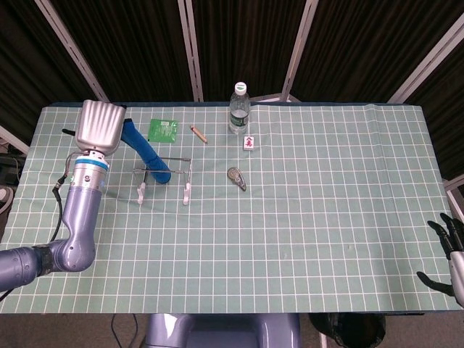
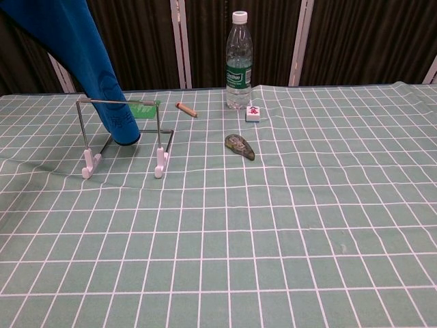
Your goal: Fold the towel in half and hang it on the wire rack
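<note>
The folded blue towel (image 1: 146,152) is being held up by the left robot hand (image 1: 99,127), its lower end hanging inside the wire rack (image 2: 124,136), behind the rack's front bar. The right robot hand (image 1: 447,246) is being kept well apart from the rack at the counter (image 1: 326,217) edge, fingers spread, holding nothing.

water bottle (image 2: 239,61) label's print is too small to read
</note>
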Tool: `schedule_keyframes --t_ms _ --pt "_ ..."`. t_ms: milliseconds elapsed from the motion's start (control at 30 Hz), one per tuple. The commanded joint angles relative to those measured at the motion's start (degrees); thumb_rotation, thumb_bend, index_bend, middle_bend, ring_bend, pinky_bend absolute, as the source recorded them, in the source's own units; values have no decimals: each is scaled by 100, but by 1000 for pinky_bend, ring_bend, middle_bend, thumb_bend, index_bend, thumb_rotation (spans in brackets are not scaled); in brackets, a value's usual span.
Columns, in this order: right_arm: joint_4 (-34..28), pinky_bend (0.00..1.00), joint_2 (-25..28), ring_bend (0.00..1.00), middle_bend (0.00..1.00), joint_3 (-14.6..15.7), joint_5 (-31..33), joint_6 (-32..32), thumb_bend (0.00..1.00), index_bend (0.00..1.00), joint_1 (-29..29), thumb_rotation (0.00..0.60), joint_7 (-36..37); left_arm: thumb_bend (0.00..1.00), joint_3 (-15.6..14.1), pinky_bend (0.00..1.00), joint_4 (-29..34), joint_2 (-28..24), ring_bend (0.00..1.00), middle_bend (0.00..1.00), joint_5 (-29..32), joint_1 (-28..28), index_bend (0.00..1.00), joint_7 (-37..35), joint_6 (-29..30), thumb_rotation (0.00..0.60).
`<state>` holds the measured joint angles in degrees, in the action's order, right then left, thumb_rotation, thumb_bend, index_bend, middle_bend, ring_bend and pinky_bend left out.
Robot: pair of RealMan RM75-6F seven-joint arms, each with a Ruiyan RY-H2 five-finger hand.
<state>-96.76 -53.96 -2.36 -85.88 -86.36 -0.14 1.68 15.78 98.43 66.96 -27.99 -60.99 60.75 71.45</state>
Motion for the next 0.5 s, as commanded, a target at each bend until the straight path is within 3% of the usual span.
schedule_keyframes --t_ms 33,267,500 --pt "6 0 1 0 0 2 1 8 0 126 2 600 4 734 22 1000 162 54 944 980 133 -50 938 92 124 600" --pt "-3 0 0 0 0 13 -20 11 0 127 6 600 -6 734 114 1000 228 256 947 981 373 -207 940 257 309 600" --pt "11 0 4 0 0 9 -11 14 0 128 7 600 22 734 273 1000 430 384 947 982 1069 -408 940 658 588 600"
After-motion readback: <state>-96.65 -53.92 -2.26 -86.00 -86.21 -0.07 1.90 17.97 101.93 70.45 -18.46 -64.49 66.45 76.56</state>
